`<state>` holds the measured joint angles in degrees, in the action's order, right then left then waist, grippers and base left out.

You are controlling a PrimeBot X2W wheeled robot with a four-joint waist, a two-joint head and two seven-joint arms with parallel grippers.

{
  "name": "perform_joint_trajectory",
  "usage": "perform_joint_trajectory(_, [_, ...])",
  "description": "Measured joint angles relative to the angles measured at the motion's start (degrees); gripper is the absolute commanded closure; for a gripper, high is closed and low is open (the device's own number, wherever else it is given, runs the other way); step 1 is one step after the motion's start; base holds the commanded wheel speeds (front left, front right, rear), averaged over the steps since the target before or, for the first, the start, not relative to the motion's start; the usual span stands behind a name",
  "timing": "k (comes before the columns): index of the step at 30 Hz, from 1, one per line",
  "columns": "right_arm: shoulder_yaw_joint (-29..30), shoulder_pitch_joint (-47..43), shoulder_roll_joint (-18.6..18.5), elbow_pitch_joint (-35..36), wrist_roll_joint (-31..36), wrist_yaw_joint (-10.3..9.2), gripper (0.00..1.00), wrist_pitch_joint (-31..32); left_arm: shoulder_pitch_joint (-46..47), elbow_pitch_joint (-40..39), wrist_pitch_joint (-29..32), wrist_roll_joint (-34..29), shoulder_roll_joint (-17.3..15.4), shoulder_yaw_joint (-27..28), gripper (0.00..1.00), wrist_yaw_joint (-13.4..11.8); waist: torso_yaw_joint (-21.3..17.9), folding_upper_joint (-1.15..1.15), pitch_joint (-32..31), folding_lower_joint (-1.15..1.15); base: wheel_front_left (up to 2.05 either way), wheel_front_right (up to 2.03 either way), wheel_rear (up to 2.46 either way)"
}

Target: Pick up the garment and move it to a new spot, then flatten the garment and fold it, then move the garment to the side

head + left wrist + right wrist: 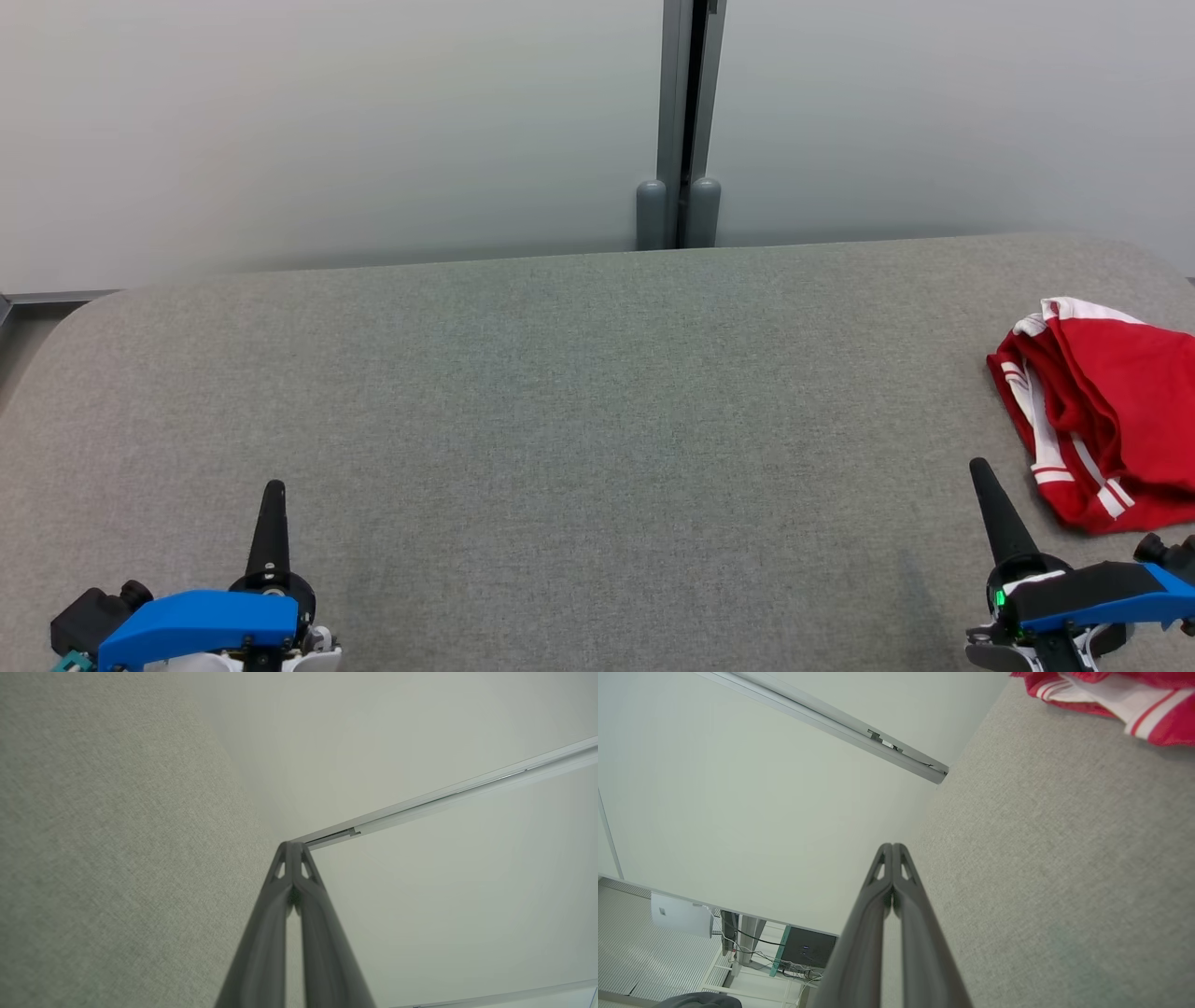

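A red garment [1111, 401] with white stripes lies folded at the far right of the grey fabric table [579, 392], partly cut off by the head view's edge. In the right wrist view the garment [1106, 695] sits at the top right corner. My right gripper [980, 469] is shut and empty, just left of and nearer than the garment, not touching it. Its fingertips [893, 848] meet above bare table. My left gripper [274, 488] is shut at the lower left, far from the garment, with its fingertips [292, 847] pressed together.
A pale wall runs behind the table, with a grey vertical post [680, 121] at its middle. The table's back edge is rounded at both corners. A dark box with cables [803, 949] stands on the floor beyond the wall panel.
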<state>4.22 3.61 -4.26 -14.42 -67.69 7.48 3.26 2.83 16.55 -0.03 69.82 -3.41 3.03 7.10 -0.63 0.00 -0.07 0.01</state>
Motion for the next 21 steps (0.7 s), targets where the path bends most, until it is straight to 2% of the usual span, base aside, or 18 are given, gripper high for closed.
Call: perform_joint_trajectory(21, [0.99, 0.94, 0.47, 0.14, -10.49, 0.00, 1.00, 1.29, 1.24, -0.99, 2.90, 9.61, 0.18, 1.59, 1.00, 0.01, 0.24, 0.00, 0.09, -0.01, 0.00, 0.00, 0.00])
